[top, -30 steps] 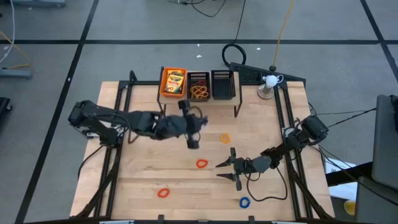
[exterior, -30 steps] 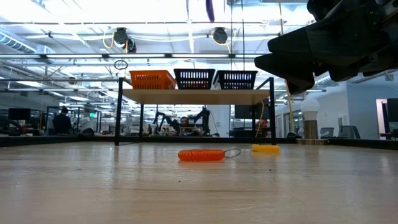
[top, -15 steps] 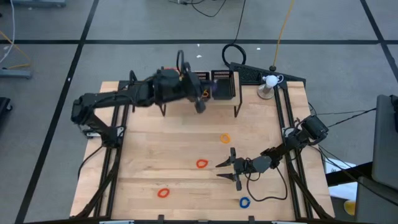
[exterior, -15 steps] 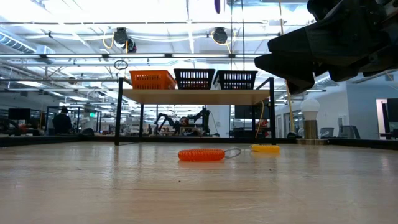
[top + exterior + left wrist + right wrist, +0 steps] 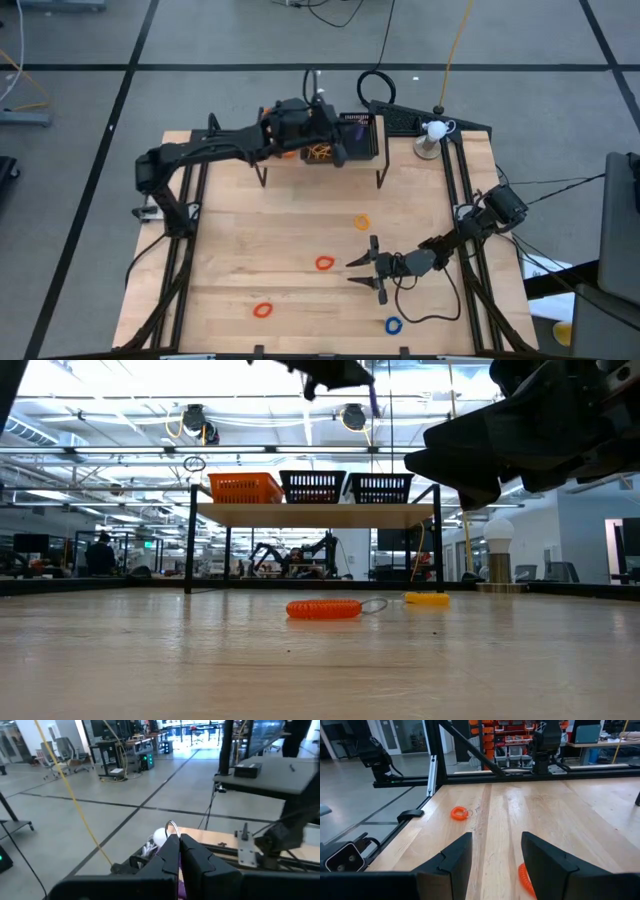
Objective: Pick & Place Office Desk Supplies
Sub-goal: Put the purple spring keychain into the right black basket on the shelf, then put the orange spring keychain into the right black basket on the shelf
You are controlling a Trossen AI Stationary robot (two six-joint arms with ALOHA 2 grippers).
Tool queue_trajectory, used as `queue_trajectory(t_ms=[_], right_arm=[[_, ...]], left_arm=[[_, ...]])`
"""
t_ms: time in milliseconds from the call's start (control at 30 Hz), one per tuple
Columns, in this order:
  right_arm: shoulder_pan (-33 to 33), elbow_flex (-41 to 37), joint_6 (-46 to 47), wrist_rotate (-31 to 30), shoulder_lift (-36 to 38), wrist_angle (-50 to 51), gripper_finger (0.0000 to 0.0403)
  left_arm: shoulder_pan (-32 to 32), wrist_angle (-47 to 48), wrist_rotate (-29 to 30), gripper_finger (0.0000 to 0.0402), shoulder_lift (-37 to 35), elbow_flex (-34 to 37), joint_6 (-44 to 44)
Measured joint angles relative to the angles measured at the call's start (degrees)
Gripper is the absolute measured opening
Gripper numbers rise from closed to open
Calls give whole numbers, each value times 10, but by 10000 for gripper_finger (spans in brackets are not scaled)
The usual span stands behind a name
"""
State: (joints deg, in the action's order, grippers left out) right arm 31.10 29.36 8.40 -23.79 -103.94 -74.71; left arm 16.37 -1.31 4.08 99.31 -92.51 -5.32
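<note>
My left gripper (image 5: 338,152) is high above the shelf with the mesh bins, pointing level and shut on a purple rubber-band ring (image 5: 373,400). The orange bin (image 5: 278,130) holds yellow-and-green card boxes. The middle black bin (image 5: 320,142) holds loopy bands. My right gripper (image 5: 350,272) stands open and low over the table. A red ring (image 5: 323,263) lies flat just ahead of it, near one finger (image 5: 526,879). An orange ring (image 5: 361,222), a second red ring (image 5: 262,310) and a blue ring (image 5: 392,325) lie flat on the wood. My left gripper pinches the purple ring (image 5: 178,882) between its two shut fingers, which point level. The ring's metal loop (image 5: 172,827) pokes out past the fingertips. A purple end hangs below the fingers, clear of the shelf and bins.
A third bin, black (image 5: 358,135), stands at the shelf's right end. A white lamp (image 5: 432,135) stands at the far right corner. Black frame rails (image 5: 470,220) run along both table sides. In the low view the right arm (image 5: 520,430) fills the upper right.
My left gripper has swung from above the table's middle toward the far edge and a little right, rolling its wrist. It now stands over the bins, still shut on the purple ring. My right gripper has kept still.
</note>
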Motion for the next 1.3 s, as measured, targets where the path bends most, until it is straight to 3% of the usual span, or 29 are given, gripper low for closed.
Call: queue_trajectory(t_ms=[433,833,1000,1233,1300], right_arm=[[0,0,-1,0,0,4,160],[0,0,-1,0,0,8,160],[0,0,-1,0,0,8,160],[0,0,-1,0,0,8,160],[0,0,-1,0,0,8,160]], left_arm=[[70,-20,-31,0,82,0,35],[78,-28,-53,4,102,0,7],[72,-32,-54,36,102,0,4],[81,-5,-53,118,102,0,17],[81,-4,-80,137,101,0,15]])
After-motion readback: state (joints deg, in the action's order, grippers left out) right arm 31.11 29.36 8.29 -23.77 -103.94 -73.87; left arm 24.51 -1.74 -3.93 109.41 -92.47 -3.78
